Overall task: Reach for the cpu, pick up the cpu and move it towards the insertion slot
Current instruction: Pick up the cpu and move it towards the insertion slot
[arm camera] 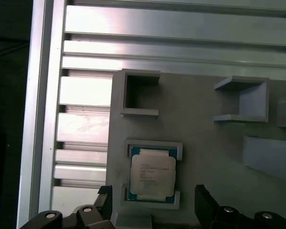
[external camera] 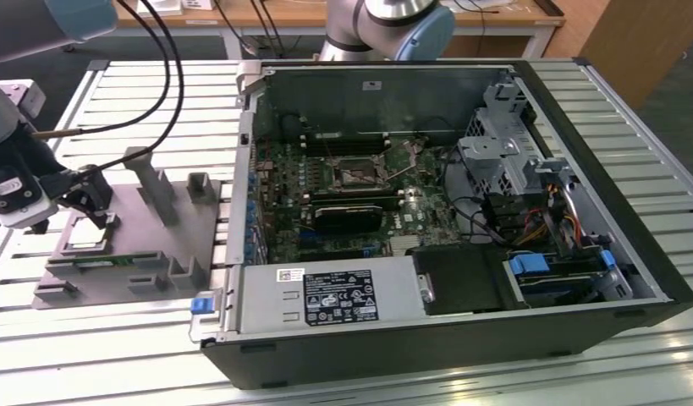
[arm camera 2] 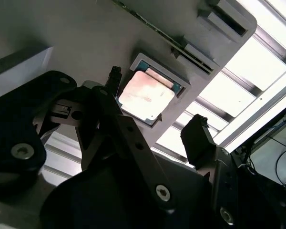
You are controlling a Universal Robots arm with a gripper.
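The gripper (arm camera: 152,202) hovers spread open over the cpu (arm camera: 151,174), its 2 fingers clear of the chip's sides. The cpu lies flat in a recess of the grey fixture (external camera: 143,224) at the exterior view's left, well apart from the insertion slot (external camera: 355,173).

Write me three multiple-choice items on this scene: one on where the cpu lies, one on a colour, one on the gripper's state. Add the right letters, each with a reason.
1. Where does the cpu lie?
A. in a cardboard box
B. in a recess of the fixture
C. on a red tray

2. What colour is the fixture?
A. grey
B. red
C. yellow

3. How is the gripper?
A. open, fingers on either side of the cpu
B. shut on the cpu
C. shut on a pencil

Answers:
1 B: both wrist views show it seated in the recess.
2 A: its plastic looks grey in both wrist views.
3 A: the first wrist view shows a gap between each finger and the cpu.
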